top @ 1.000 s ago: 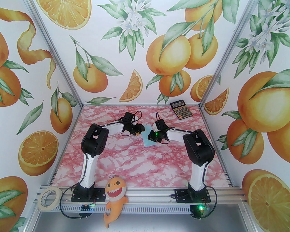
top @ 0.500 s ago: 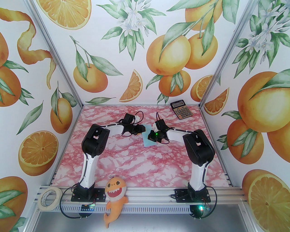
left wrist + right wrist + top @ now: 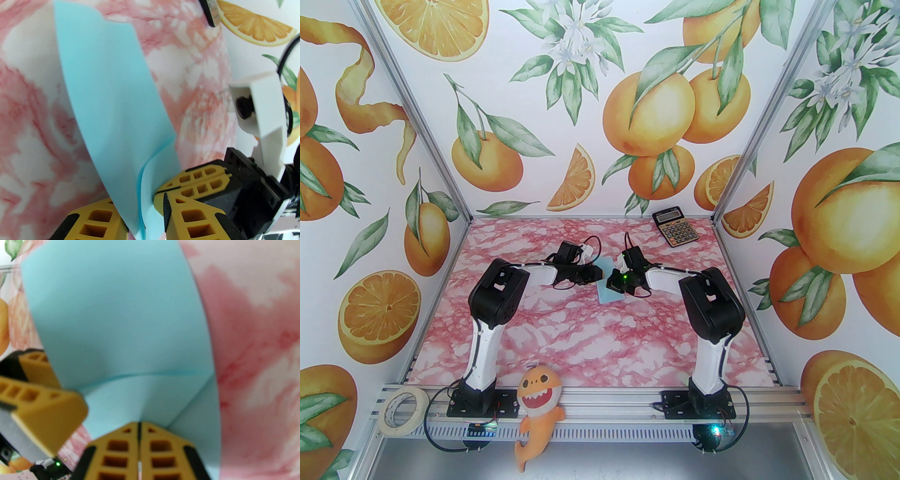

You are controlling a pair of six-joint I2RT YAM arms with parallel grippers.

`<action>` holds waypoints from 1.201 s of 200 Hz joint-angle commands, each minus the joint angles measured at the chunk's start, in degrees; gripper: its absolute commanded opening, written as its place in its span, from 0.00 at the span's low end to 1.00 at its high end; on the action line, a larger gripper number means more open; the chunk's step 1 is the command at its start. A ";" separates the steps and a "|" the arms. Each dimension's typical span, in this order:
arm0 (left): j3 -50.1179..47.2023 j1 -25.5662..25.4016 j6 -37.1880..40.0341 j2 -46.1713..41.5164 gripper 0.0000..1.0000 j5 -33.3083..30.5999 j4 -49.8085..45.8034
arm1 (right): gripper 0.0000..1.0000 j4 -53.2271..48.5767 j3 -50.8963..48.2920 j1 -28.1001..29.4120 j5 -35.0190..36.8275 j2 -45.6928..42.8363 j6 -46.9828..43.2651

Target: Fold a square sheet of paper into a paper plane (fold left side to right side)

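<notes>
The square sheet of paper [image 3: 609,291], pale light-blue and folded over, lies mid-table between both grippers. In the left wrist view the paper [image 3: 110,93] curves down into my left gripper [image 3: 140,220]. Its yellow fingers [image 3: 93,222] stand apart, with the doubled paper edge between them. My right gripper [image 3: 156,191] is shut, its tips on the paper's face. In the right wrist view the right gripper [image 3: 139,425] meets the paper [image 3: 121,322] where creases converge; I cannot tell whether it pinches the paper. In the top view, left gripper [image 3: 600,273] and right gripper [image 3: 613,282] nearly touch.
A black-and-gold calculator [image 3: 676,228] lies at the back right of the pink marbled table [image 3: 581,337]. A tape roll [image 3: 401,411] and an orange plush shark [image 3: 539,412] sit on the front rail. Orange-print walls enclose the table on three sides.
My left gripper has moved right onto the paper's left edge and its jaws have narrowed. The right arm has stayed put.
</notes>
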 commanded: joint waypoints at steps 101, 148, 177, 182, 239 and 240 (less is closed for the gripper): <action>-0.92 -1.53 0.69 -3.29 0.00 -2.34 -5.46 | 0.30 -1.35 -1.26 -1.24 1.75 -5.09 1.33; 2.72 -0.94 4.90 -8.87 0.00 -7.80 -17.20 | 0.54 -2.79 -4.73 -5.93 6.19 -15.16 1.53; 8.71 -0.97 13.20 -13.01 0.00 -20.56 -34.66 | 0.87 -4.57 -6.09 -8.66 9.49 -19.34 0.34; 9.91 -1.09 14.40 -13.65 0.00 -23.91 -37.90 | 0.97 -4.82 -6.29 -9.02 9.83 -19.74 0.08; 24.03 -8.76 24.72 -11.11 0.00 -70.83 -63.55 | 1.00 -5.84 -8.22 -11.01 14.98 -22.87 0.17; 24.26 -8.92 24.76 -10.87 0.00 -71.68 -63.79 | 1.00 -5.83 -8.23 -11.02 15.04 -22.93 0.24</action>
